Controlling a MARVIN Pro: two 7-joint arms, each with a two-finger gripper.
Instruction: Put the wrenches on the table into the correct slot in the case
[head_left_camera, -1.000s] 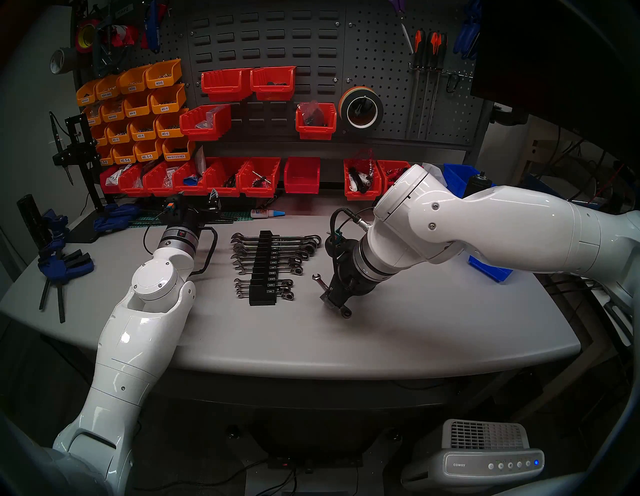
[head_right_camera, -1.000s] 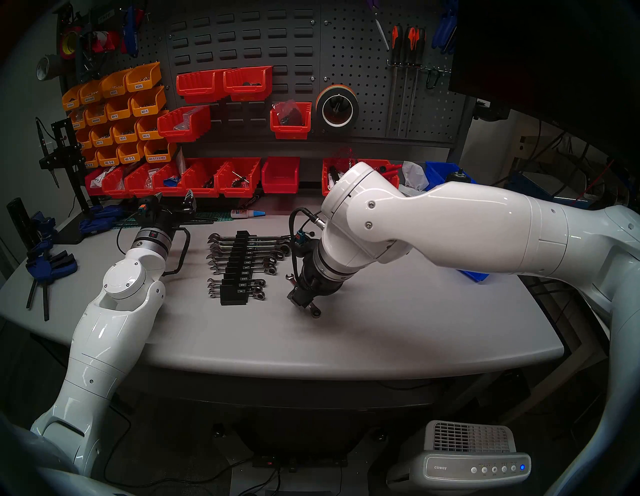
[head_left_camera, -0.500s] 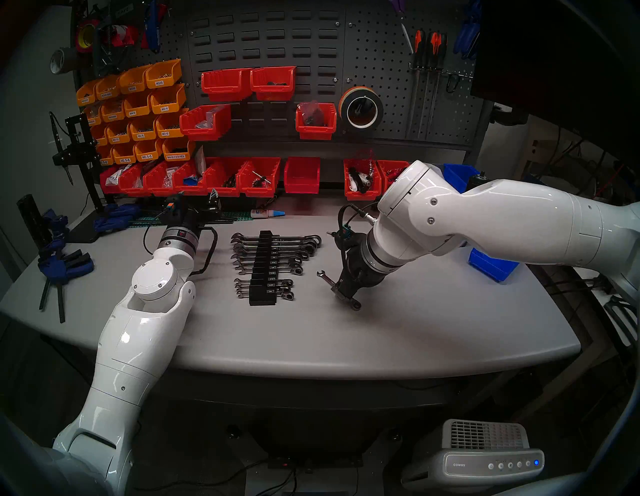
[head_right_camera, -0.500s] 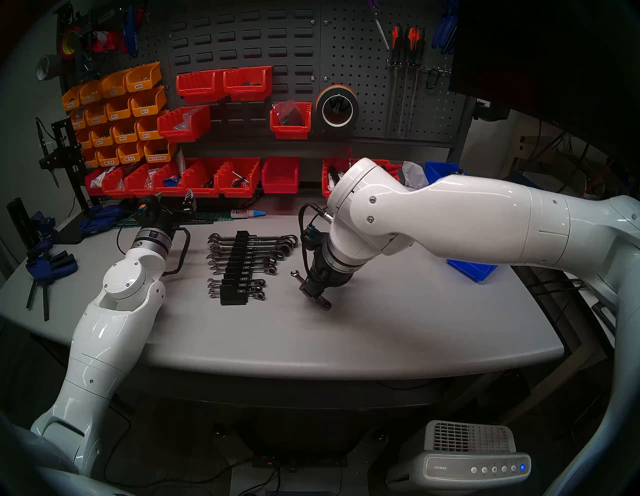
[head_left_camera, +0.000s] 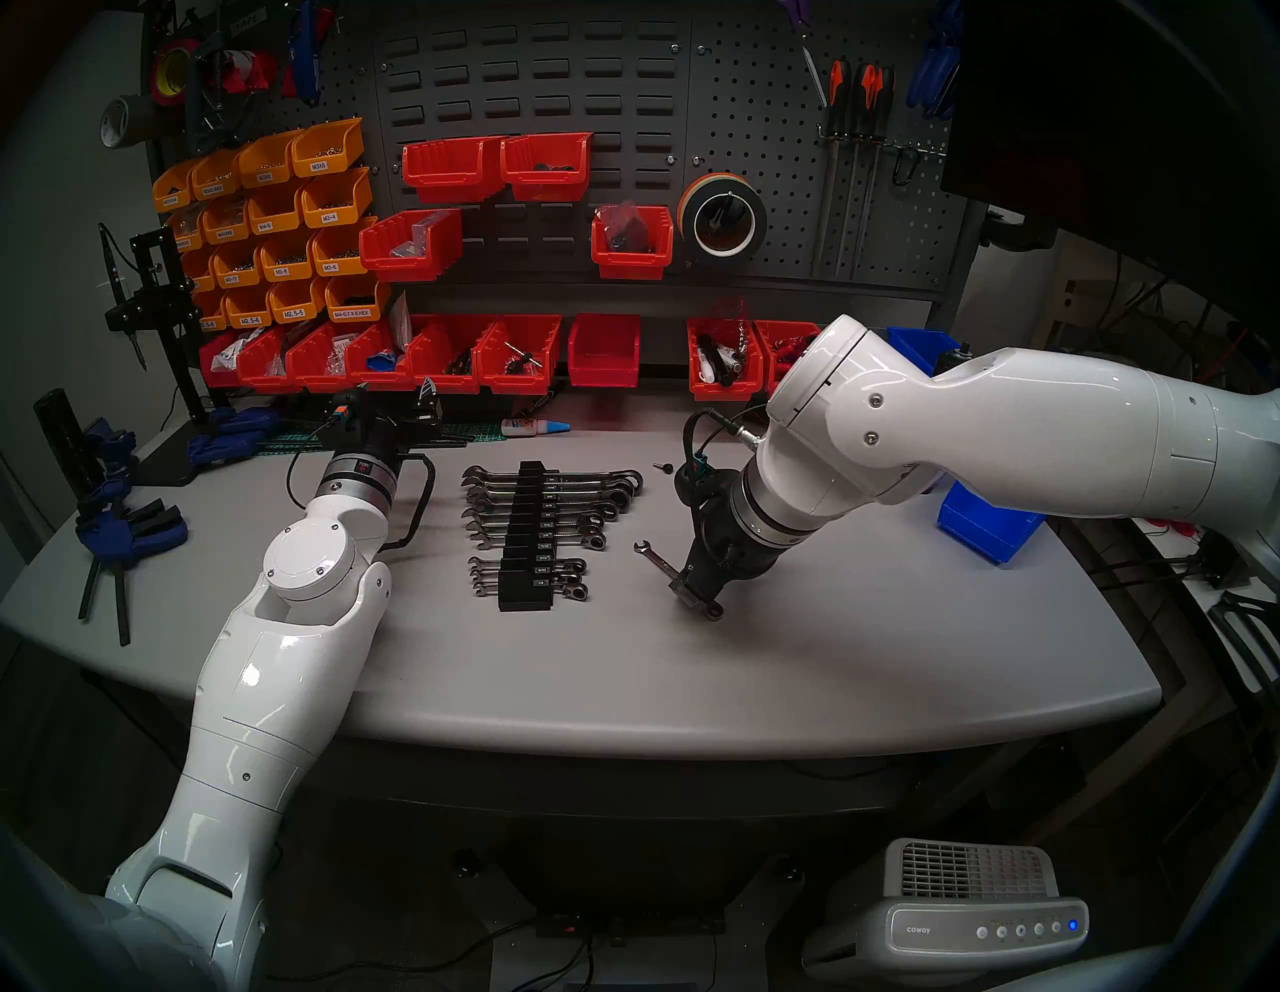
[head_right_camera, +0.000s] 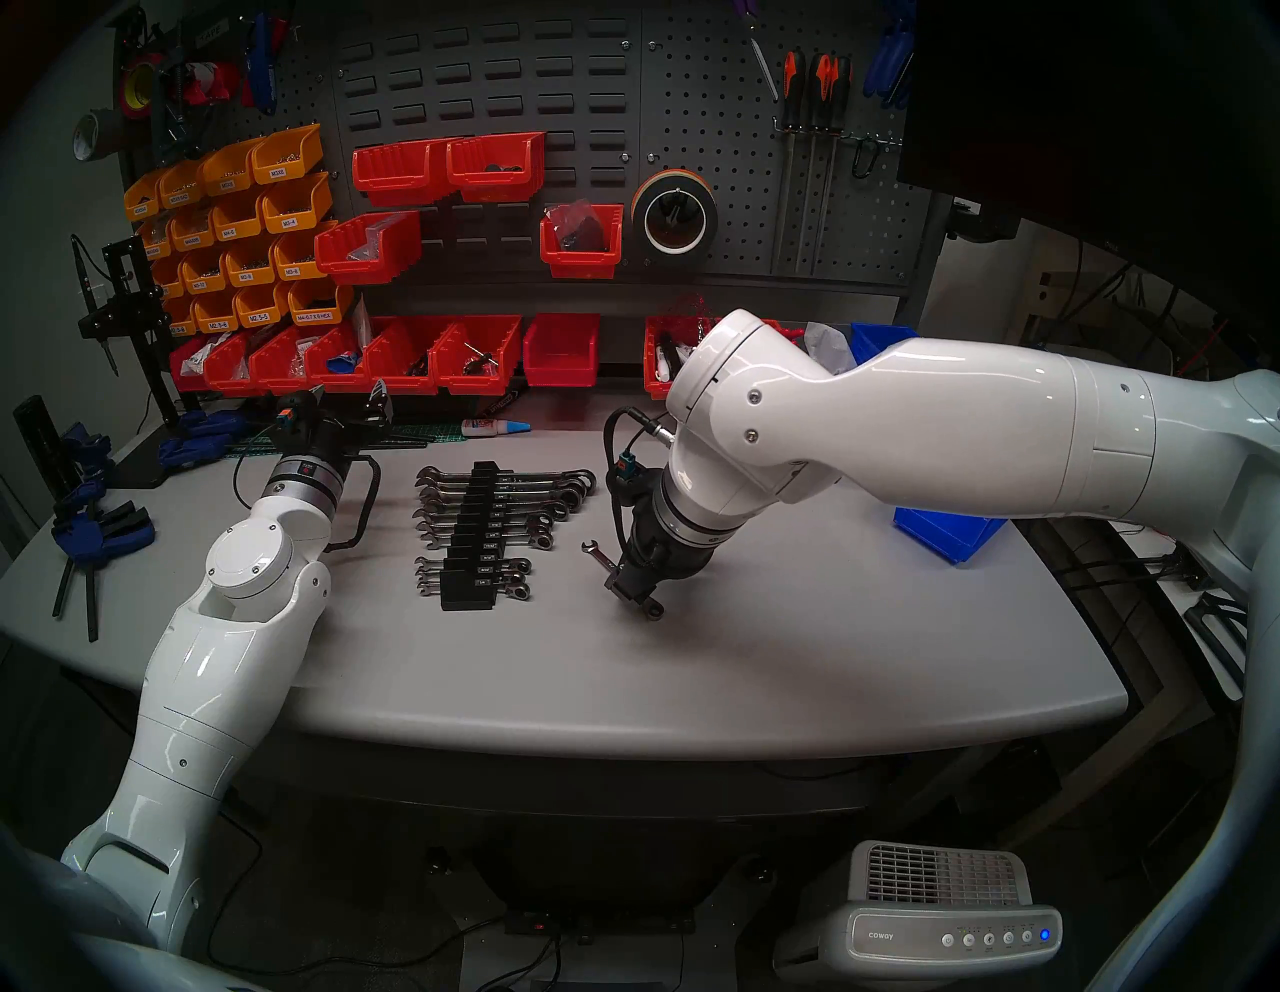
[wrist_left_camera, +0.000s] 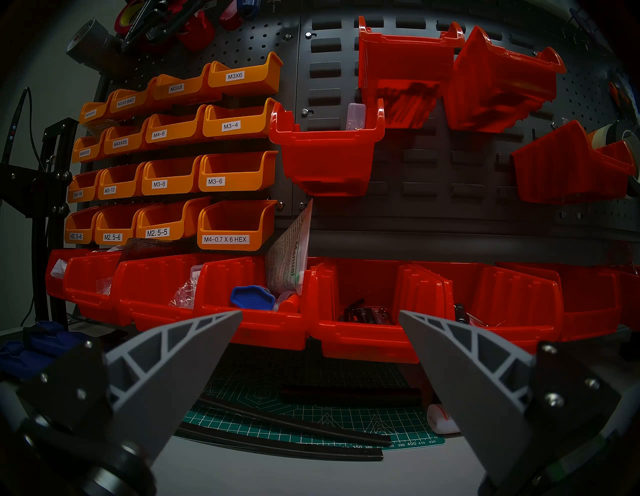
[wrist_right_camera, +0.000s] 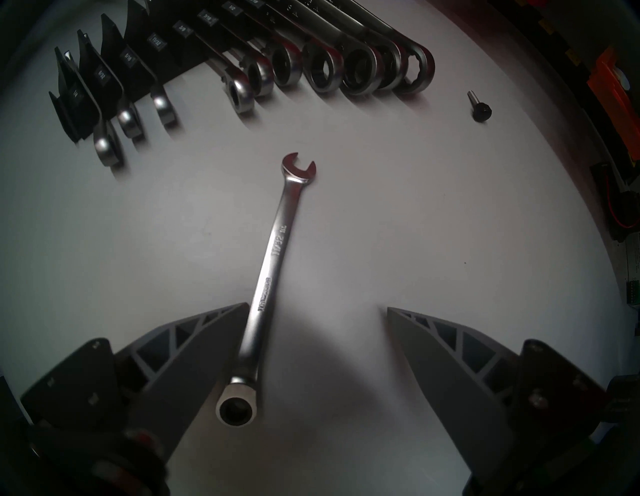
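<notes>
tabletop (head_left_camera: 762, 693): light grey, rounded front edge; carries everything below
right tool (wrist_right_camera: 317, 308): angled steeply down over the tabletop, right of the case; jaws spread wide, nothing gripped
right tool fingers (wrist_right_camera: 194, 350): one finger overlaps the wrench shank in the wrist view; contact can't be confirmed, other finger well clear
wrench (wrist_right_camera: 273, 263): chrome combination type, stamped 11/32, flat on the tabletop right of the case; ring end between the open fingers, open jaw pointing toward the case
case (head_left_camera: 528, 547): long black stepped rack, mid-tabletop, row of white size labels
slot (head_left_camera: 524, 552): vacant groove in the case, fourth from the near small end; three small wrenches nearer, longer ones beyond
racked wrenches (head_left_camera: 554, 495): chrome, seated crosswise in the case, ring ends on its right side
black knob (head_left_camera: 665, 467): small, loose on the tabletop, beyond and right of the case's far end
left tool (wrist_left_camera: 320, 313): left of the case's far end, pointing roughly level at the red bins; jaws wide apart, empty
red bins (wrist_left_camera: 363, 311): row behind the case at the back of the tabletop
</notes>
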